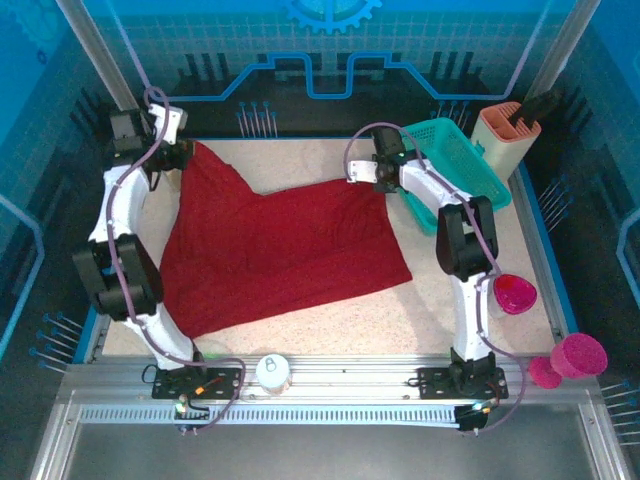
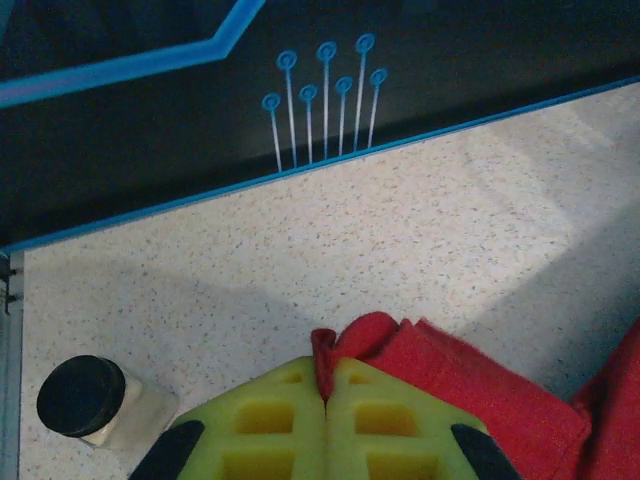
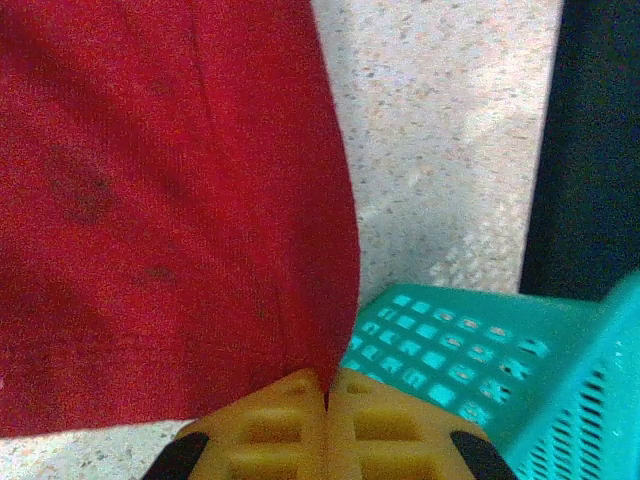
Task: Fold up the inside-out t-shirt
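Observation:
The inside-out t-shirt is dark red and lies spread over the middle of the speckled table. My left gripper is at the shirt's far left corner, shut on a bunched edge of the t-shirt between its yellow-green pads. My right gripper is at the far right corner beside the teal basket, shut on the t-shirt, whose edge runs down between the orange pads. The cloth between the two grips sags into a shallow V along the far edge.
A teal mesh basket stands at the far right, close to the right gripper. Behind it is a beige holder. Pink cups sit at the right edge. A black-lidded jar stands by the left gripper.

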You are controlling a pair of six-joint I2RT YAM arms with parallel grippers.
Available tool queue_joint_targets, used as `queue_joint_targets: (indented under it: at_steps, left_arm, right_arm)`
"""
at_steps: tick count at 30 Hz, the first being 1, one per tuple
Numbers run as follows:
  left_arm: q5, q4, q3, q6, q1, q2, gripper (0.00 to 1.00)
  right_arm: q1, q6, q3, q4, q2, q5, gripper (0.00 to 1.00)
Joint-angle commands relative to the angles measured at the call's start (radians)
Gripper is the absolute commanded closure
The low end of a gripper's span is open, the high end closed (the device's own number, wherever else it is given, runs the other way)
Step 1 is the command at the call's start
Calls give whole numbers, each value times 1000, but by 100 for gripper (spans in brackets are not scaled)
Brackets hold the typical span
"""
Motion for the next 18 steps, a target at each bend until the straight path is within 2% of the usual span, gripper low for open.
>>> queue_joint_targets:
  at_steps: [1,7,12,15,18]
  left_arm:
    - [57,52,-144,80,10,-108,100]
    - [-14,181,-447,102,10,-389,100]
    - [-17,146,-580,107,10,-578,100]
    - [-25,88,-644,48,7,-700,100]
    - [-62,63,-719,-107,3,-819,100]
  right_arm:
    - [11,25,-123,184,-73,8,99]
    - [6,-1,-318,315,-184,-44,98]
    - [4,-131,-461,350,-261,-54,99]
    - [12,-181,-549,337,-330,-82,98]
    - [34,-231,-622,302,-386,-65,95]
